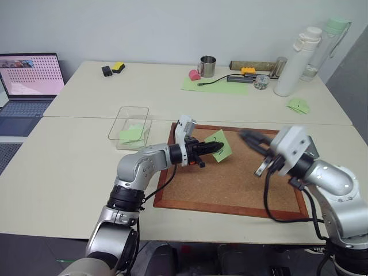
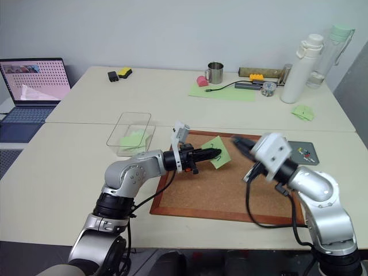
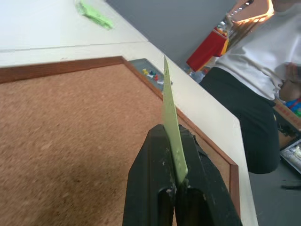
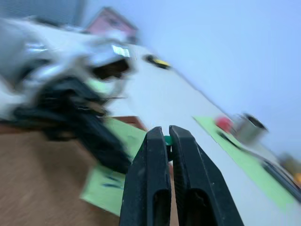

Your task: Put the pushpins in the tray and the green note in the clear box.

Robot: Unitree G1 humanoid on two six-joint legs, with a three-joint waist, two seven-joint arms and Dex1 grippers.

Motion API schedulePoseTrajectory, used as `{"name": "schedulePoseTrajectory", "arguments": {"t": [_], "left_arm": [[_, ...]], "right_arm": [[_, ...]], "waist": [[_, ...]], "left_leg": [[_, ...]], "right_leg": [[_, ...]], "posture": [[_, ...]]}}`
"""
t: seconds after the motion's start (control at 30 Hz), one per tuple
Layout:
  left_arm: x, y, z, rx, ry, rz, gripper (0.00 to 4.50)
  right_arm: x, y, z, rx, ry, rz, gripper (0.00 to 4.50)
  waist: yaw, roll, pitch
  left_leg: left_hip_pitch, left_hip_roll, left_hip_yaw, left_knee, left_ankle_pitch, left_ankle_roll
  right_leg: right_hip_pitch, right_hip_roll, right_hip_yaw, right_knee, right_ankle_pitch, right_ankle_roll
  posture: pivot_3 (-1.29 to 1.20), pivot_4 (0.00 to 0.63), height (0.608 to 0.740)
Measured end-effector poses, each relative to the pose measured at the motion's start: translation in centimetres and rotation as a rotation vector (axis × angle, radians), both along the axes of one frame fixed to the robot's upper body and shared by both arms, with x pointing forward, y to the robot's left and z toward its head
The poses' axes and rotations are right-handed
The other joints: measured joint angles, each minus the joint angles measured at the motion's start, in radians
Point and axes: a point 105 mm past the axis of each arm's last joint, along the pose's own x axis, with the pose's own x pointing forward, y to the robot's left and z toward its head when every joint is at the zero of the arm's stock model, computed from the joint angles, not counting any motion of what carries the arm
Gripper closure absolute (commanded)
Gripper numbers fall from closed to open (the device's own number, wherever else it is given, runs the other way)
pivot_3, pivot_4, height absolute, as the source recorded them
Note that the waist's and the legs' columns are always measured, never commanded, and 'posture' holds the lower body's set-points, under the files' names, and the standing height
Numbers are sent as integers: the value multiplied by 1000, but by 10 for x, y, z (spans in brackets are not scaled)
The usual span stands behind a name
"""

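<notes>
Nearest the camera lies the wood-framed cork pinboard, at the table's front edge. Over its back-left part the left gripper has its two black fingers closed tight on the small light-green square sticky note, clamped by one edge and held clear of the cork; a dark squiggle shows on its face. The right gripper, over the board's back-right part, is shut too, and a tiny green pin head seems wedged between its tips, though that is hard to confirm.

The step in hand looks like placing the note on the board to pin it. Next it must come down onto the cork. The transparent rectangular plastic box, just off the board's back-left corner, already holds a green paper. The flat dark-grey tray, with pushpins in it, sits off the board's back-right corner.
</notes>
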Motion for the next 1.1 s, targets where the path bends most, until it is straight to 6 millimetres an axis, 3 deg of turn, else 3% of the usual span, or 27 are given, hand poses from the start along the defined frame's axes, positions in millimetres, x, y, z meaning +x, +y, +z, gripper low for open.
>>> {"name": "schedulePoseTrajectory", "arguments": {"t": [0.13, 0.33, 0.5, 0.63, 0.8, 1.1], "left_arm": [[-16, -18, 17, 114, -319, -124, 4439], [-25, -51, 27, 172, -623, -184, 4439], [-21, -59, 15, 225, -699, -179, 4439], [-21, -60, 14, 224, -698, -175, 4500], [-20, -54, 6, 243, -680, -163, 4500], [-19, -53, 5, 244, -668, -158, 4500]], "right_arm": [[24, -75, -25, 172, 171, -345, 4500], [48, -129, -60, 316, 338, -546, 4500], [67, -145, -76, 396, 398, -584, 4500], [77, -152, -83, 478, 442, -596, 3615], [77, -170, -88, 480, 447, -636, 2449], [73, -176, -79, 456, 405, -625, 2449]], "waist": [[8, 0, 0], [2, 2, -1], [-7, 4, -1], [-4, 5, -1], [-2, 5, -1], [-2, 5, -1]], "left_leg": [[0, 0, 2, 0, 0, 0], [2, -2, 4, -1, -2, 4], [1, -1, 5, -2, -2, 4], [0, 0, 5, -2, -2, 4], [0, 0, 5, -1, -2, 4], [0, 0, 5, -1, -2, 4]], "right_leg": [[1, 0, 1, -1, 0, 0], [0, 2, 2, -1, 0, 0], [-2, 3, 4, 0, 0, 0], [-2, 2, 3, 0, 0, 0], [-2, 1, 3, 0, 0, 0], [-2, 1, 3, 0, 0, 0]], "posture": [[0, 150, 740], [0, 150, 740], [0, 150, 740], [0, 150, 740], [0, 150, 740], [0, 150, 740]]}}
